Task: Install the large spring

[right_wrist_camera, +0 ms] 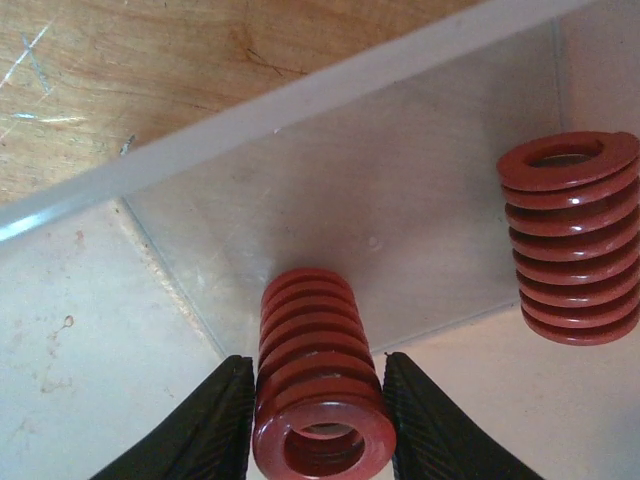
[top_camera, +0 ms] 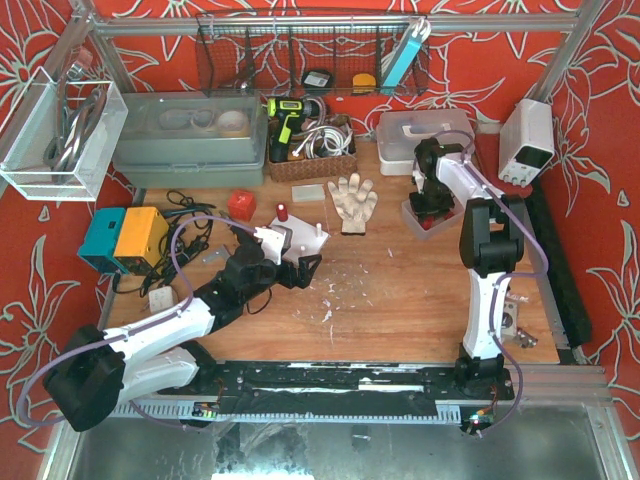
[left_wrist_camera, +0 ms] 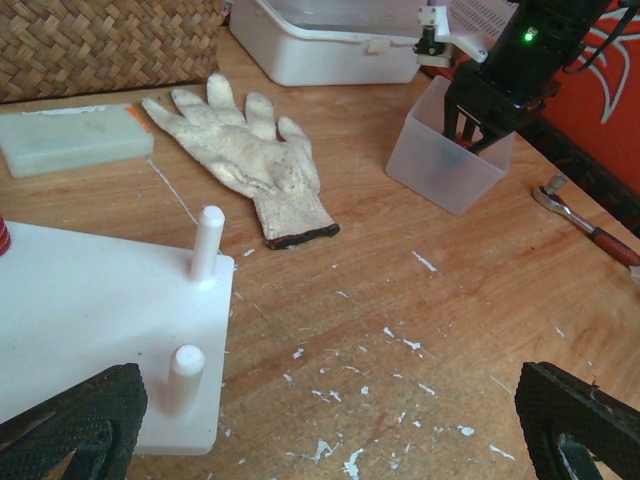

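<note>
1. Any lettering on the teal and yellow box was too small to read.
2. The wooden table was scratched and flecked with white chips. The wall behind it was red with a pale flower pattern.
3. The large spring, a red coil of flat-edged turns, lay tilted inside a translucent plastic bin at the far right of the table.
4. The right gripper reached down into that bin. Its black ribbed fingers sat close against both sides of the coil; whether they pinched it could not be told.
5. A second red spring lay on its side on the bin floor, well apart from the fingers.
6. The left gripper hung spread wide, holding nothing, well above the table.
7. Just beside it sat a white base plate with round upright pegs, 2 bare and one holding a red spring.
8. A knitted cream glove lay flat between the plate and the bin.
9. A woven wicker basket and a pale green slab sat beyond the plate.
10. A metal ratchet wrench with a red grip lay to the right of the bin.
</note>
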